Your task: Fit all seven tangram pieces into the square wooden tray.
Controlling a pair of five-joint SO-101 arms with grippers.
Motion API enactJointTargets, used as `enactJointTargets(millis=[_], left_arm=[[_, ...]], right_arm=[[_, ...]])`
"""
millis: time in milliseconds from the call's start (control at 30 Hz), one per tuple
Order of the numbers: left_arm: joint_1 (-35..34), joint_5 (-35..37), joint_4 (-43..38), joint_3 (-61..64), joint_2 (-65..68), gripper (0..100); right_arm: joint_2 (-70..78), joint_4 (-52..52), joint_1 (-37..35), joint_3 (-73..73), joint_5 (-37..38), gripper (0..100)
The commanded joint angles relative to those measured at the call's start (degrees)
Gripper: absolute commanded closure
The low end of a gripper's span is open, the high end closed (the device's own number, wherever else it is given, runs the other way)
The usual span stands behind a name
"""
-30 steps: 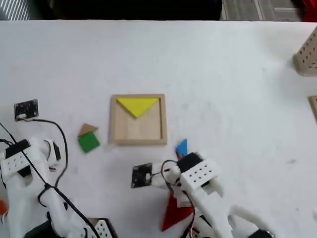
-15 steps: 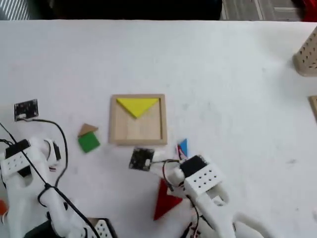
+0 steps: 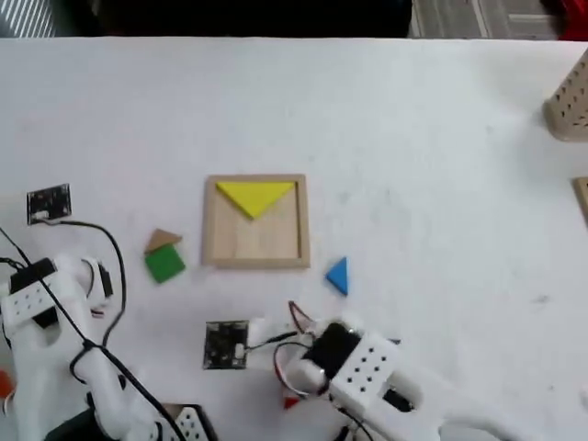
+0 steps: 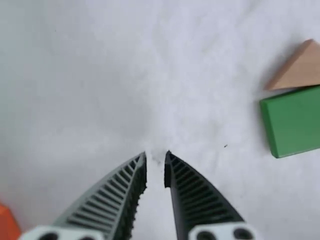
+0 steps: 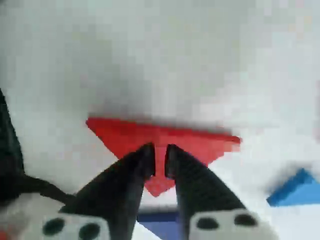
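1. The right hand is hanging with its fingers pressed almost together, leaving only a slit. Its tips are sitting over the red triangle near the middle of its long side. I cannot tell whether they are touching the piece.
2. The red triangle is lying flat on the bench, on the robot's side of the tray and apart from it.
3. Closed fingers are probably getting no purchase on a flat piece. The hand is likely needing to spread, straddle two edges near a corner, and close squarely so the piece is not pivoting.
4. The yellow triangle is occupying the tray's far edge with its point aiming at the middle, and the rest of the floor is showing bare. The red piece looks equally large, so I judge it is wanting its long side flush against a side wall. Turning it before lowering seems wiser than twisting it inside the rim.
5. The blue triangle is lying near the tray's nearer right corner, close to the likely path. Lifting over it is safer than sliding past.
6. The left hand is resting over bare bench, fingers nearly together. The green square and tan triangle are touching each other nearby, out of the way.
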Motion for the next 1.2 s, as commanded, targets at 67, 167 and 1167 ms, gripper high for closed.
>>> enactJointTargets(millis=[67, 167, 1167], left_arm=[[0.5, -0.7, -1.6, -2.6, 0.1, 91], [0.5, -0.7, -1.6, -2.6, 0.1, 91], [0.5, -0.7, -1.6, -2.6, 0.1, 91]], right_arm=[[14.5, -7.1, -1.4, 1.8, 1.7, 95.4], [19.0, -7.3, 1.9, -0.5, 2.6, 95.4], [18.9, -12.9, 63.9, -13.0, 16.7, 95.1]])
